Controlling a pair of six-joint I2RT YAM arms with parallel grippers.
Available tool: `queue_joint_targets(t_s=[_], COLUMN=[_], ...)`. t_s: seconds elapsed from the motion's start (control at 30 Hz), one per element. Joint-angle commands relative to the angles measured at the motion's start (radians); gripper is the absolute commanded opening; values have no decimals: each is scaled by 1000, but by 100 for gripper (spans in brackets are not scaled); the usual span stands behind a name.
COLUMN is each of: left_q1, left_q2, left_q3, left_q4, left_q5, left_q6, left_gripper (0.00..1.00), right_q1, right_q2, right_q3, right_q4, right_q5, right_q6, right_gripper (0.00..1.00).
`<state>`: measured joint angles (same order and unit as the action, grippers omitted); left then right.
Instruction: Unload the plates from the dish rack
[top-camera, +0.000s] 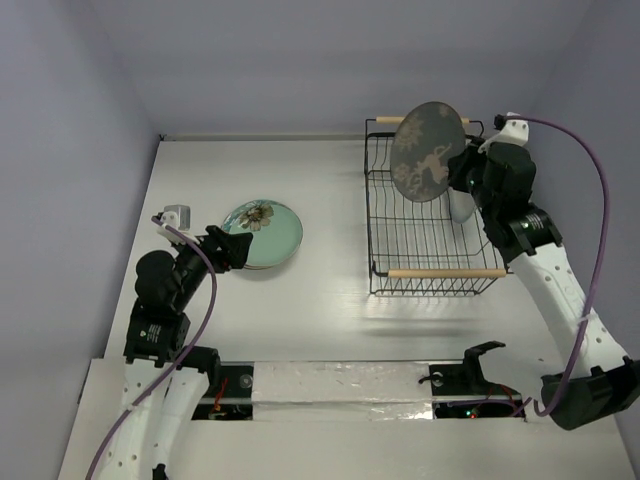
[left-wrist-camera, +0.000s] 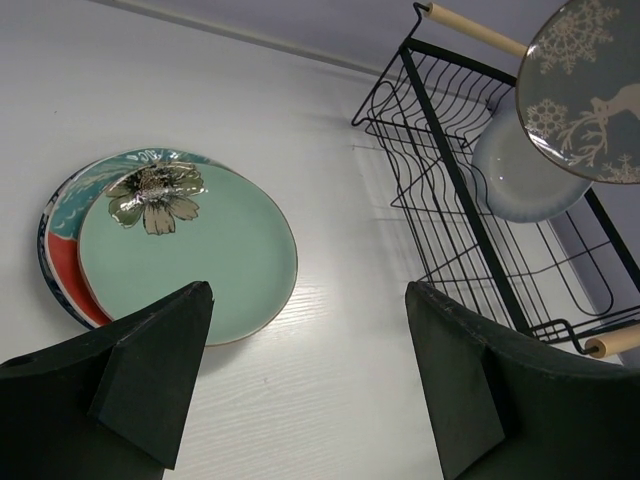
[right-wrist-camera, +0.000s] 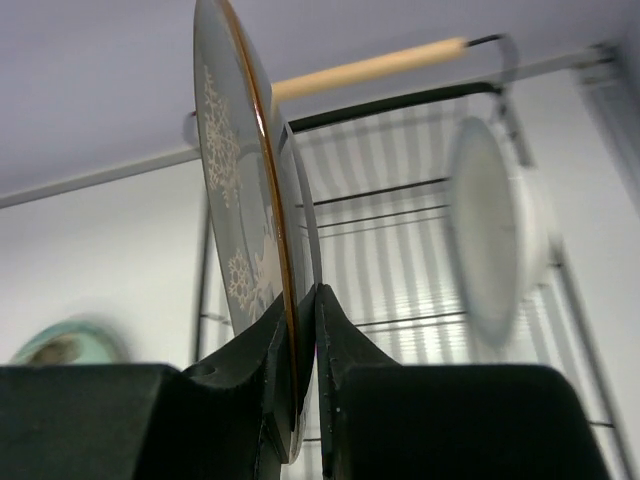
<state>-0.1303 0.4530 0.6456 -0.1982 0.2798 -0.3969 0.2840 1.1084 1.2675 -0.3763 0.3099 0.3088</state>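
right claw (right-wrist-camera: 305, 300) clamps grey plate (top-camera: 428, 150) above rack (top-camera: 372, 205) | left claw (left-wrist-camera: 308, 290) spread wide, empty

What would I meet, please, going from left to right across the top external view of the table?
The left pincer, open → pale green plate → grey patterned plate → right pincer, shut on that plate's edge.

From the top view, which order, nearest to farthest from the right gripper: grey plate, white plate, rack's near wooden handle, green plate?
1. grey plate, in the jaws of the right gripper.
2. white plate, inside the dish rack, right side.
3. near wooden handle, rack's front.
4. green plate, far left.
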Motion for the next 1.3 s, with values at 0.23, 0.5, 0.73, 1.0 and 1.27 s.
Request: queue_joint_targets(t_s=[0.23, 0.5, 0.73, 1.0, 1.27], left_q1=[4, 14, 14, 23, 23], left_q2=[4, 18, 24, 30, 20], left_q3=[-1, -1, -1, -3, -4], left_q4=[40, 42, 42, 49, 49], left_q5=[-30, -27, -24, -10, -1], left_q6=[6, 7, 7, 9, 10], left_gripper=[75, 75, 75, 75, 75], right_q1=[147, 348, 438, 472, 481], right_q2=[47, 313, 505, 676, 780], right_q3=[-66, -19, -2, 36, 75], right_q4=[470, 611, 737, 824, 797], right_q5=[-345, -351, -371, -416, -405], right_q6=[234, 323, 461, 582, 624], right_gripper=[0, 0, 0, 0, 2])
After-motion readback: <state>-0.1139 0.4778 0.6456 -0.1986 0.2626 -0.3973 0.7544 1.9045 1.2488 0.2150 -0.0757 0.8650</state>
